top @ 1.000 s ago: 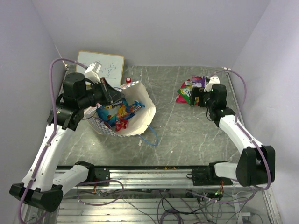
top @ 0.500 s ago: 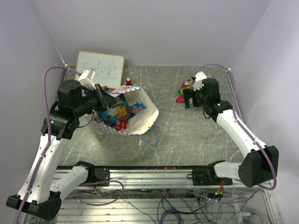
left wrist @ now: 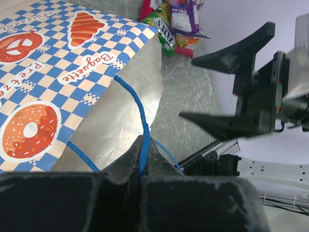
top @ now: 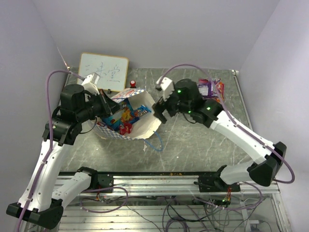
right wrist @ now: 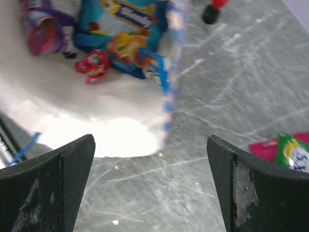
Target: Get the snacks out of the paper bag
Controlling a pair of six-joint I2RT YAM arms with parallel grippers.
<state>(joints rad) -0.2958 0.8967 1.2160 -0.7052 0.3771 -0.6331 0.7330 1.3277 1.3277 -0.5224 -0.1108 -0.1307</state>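
Note:
The paper bag (top: 147,124) lies on its side at the left, mouth open to the right. Snacks (top: 124,116) lie inside it: a blue packet (right wrist: 130,34), a red one (right wrist: 94,63) and a purple one (right wrist: 41,24). My left gripper (top: 112,104) is shut on the bag's blue cord handle (left wrist: 143,140) and holds the top edge up. My right gripper (top: 161,110) is open and empty, just right of the bag's mouth, above the table. More snacks (top: 210,88) lie in a pile at the far right, also in the left wrist view (left wrist: 174,19).
A framed whiteboard (top: 104,72) leans at the back left. A small red-and-black knob (top: 133,83) stands beside it. The bag's other blue cord (top: 155,140) lies loose on the table in front. A green packet (right wrist: 292,152) lies at the right wrist view's edge.
My right arm has swung left from the snack pile at the far right to the bag's mouth, gripper open. My left gripper has kept hold of the cord handle.

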